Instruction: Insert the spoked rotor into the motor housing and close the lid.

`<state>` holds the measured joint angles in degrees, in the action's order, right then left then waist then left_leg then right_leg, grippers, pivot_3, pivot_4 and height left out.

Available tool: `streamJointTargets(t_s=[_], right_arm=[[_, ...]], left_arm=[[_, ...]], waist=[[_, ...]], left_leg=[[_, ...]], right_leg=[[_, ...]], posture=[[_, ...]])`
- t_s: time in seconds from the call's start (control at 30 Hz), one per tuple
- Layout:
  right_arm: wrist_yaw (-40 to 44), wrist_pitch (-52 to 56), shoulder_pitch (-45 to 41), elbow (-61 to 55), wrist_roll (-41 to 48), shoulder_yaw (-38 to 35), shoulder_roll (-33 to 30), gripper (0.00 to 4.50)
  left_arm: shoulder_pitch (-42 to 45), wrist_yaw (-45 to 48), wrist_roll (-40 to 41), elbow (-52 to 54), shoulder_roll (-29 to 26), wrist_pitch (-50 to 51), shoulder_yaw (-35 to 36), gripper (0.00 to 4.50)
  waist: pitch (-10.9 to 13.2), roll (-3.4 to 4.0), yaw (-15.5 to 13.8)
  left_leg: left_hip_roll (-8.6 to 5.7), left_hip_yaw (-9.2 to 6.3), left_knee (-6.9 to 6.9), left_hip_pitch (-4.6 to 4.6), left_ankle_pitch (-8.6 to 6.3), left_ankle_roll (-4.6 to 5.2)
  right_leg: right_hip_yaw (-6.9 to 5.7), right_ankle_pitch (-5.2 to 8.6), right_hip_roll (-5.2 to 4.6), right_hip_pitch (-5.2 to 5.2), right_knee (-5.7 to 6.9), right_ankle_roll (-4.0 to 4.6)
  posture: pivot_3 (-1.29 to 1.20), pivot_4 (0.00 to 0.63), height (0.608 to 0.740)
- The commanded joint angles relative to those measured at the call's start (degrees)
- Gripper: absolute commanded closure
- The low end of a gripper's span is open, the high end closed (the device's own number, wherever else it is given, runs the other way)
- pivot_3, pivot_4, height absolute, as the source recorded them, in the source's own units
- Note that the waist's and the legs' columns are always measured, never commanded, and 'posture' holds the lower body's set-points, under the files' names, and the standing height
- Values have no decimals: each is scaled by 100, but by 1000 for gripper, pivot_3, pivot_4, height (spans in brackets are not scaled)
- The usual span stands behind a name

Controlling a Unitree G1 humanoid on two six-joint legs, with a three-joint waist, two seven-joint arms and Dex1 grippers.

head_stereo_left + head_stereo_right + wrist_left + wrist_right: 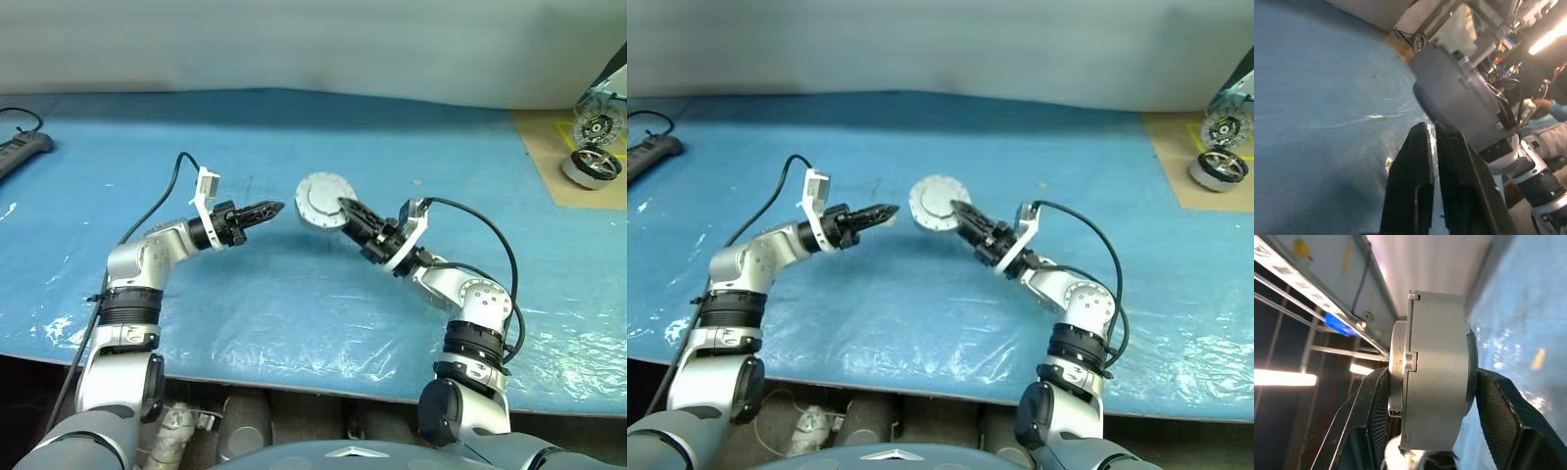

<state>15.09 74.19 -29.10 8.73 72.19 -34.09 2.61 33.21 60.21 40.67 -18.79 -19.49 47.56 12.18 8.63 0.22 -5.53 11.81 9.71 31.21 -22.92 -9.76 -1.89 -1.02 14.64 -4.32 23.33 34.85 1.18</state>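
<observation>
**Housing lifted between the two arms**

Housing (323, 201), a short round silver-grey can, is raised above the blue-covered desk (294, 304) near the middle of the scene, its flat pale face turned toward the head camera. The right gripper (1425, 396) grasps it: in the right wrist view the two black fingers (1498, 406) press on opposite flat ends of the can, one on each side, and a stepped seam with a small notch runs round its wall. A narrower disc-like part sits at one end of the can; whether this is the lid cannot be told. The right gripper points up and toward the left arm.

The left gripper (266, 210) sits just beside the housing, apart from it, its tip aimed at the can's edge. Its jaws are almost closed, with a thin slit between the fingers (1410, 186), and grasp nothing. In the left wrist view the housing (1454, 98) appears as a grey block just beyond the fingertips.

At the far right of the desk, on a tan board (568, 157), stand two small round parts well apart from both arms: a shiny spoked wheel (599, 126) set upright, and below it a silver ring (594, 166) lying flat. A black power strip (22, 152) with its cord lies at the far left edge.
</observation>
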Motion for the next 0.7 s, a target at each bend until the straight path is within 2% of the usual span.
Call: streamJointTargets(t_s=[0.03,0.1,0.3,0.7], right_arm=[[-329,-10,-153,-342,774,100,84,2136],[-479,-64,-172,-331,947,156,51,2136],[-674,-151,-113,-351,1227,427,-132,2136],[-782,-401,152,-562,1608,933,-395,2136]], left_arm=[[38,-385,897,264,181,699,605,2962],[77,-754,1196,238,367,908,864,2242],[-95,-1130,1733,450,622,1376,1011,132],[158,-1453,1618,308,1475,1240,351,62]], waist=[[1,-1,-2],[2,-1,-3],[2,-2,-8],[4,-5,-22]], left_leg=[[0,-7,1,-7,0,0],[-2,-20,8,-20,0,0],[-7,-29,14,-20,-10,-17],[-11,-55,38,-29,-10,-18]], right_leg=[[-6,0,1,2,-1,0],[-15,0,0,4,0,0],[-20,-2,-6,-4,1,-4],[-30,-11,-6,-13,6,-19]], posture=[[0,150,740],[0,150,740],[0,150,740],[0,150,740]])
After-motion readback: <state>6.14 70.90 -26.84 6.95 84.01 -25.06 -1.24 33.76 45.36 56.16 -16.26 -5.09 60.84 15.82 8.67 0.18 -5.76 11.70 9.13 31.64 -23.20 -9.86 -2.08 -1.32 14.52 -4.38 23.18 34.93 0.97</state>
